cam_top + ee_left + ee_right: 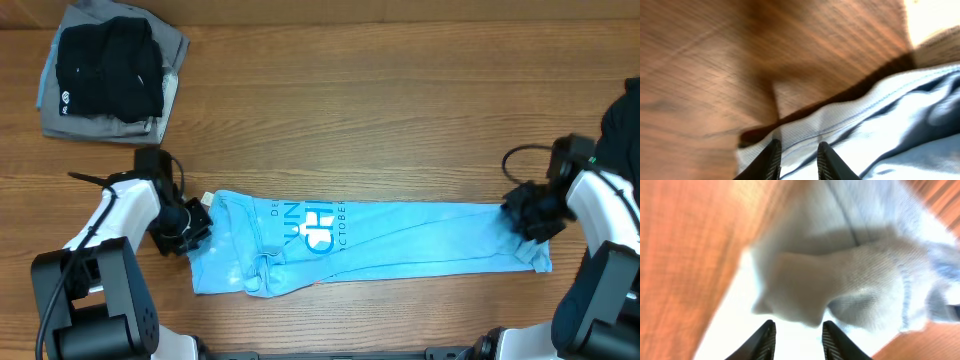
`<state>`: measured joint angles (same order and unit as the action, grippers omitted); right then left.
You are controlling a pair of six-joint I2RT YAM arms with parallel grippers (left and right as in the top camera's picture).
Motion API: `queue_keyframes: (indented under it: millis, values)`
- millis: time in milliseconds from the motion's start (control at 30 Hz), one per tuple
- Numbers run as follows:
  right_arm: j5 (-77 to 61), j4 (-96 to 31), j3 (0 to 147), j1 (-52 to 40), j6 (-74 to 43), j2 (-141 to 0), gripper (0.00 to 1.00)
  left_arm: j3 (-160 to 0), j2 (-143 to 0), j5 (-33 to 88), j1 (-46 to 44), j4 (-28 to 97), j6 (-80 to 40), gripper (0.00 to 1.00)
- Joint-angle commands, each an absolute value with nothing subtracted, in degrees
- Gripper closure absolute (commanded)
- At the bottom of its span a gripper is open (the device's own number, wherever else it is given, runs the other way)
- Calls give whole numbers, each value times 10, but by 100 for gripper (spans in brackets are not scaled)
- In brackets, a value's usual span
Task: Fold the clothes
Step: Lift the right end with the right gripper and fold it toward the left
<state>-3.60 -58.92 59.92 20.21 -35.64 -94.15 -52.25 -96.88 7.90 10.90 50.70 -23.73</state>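
Light blue T-shirt (380,240): folded into long flat band across table, dark blue lettering up.

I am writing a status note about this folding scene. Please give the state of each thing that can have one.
T-shirt: folded into a long strip, flat on the table, lettering up.
Dark clothes: folded, stacked at the far left corner.
Left hand: at the strip's left end, fingers part open over the hem.
Right hand: at the strip's right end, part open, fabric bunched ahead.
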Motion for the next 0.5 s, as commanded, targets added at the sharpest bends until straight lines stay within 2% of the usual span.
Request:
queue_keyframes:
  millis: [0, 33, 67, 100, 133, 167, 467]
  values:
    - [0, -622, 665, 205, -356, -931, 53, -555, -958, 90, 112, 521, -218, 72]
    - [5, -631, 674, 207, -356, -928, 47, -561, -953, 90, 112, 526, -218, 72]
    - [12, -639, 681, 212, -356, -924, 37, -565, -947, 92, 112, 532, -218, 72]
    - [18, -641, 682, 220, -356, -921, 16, -568, -940, 93, 112, 535, -218, 72]
    - [20, -642, 682, 230, -354, -920, 5, -569, -935, 95, 112, 538, -218, 72]
    - [18, -642, 682, 243, -345, -920, 0, -569, -931, 98, 112, 538, -218, 72]
    - [-18, -615, 625, 355, -295, -928, 0, -568, -929, 114, 112, 540, -219, 72]
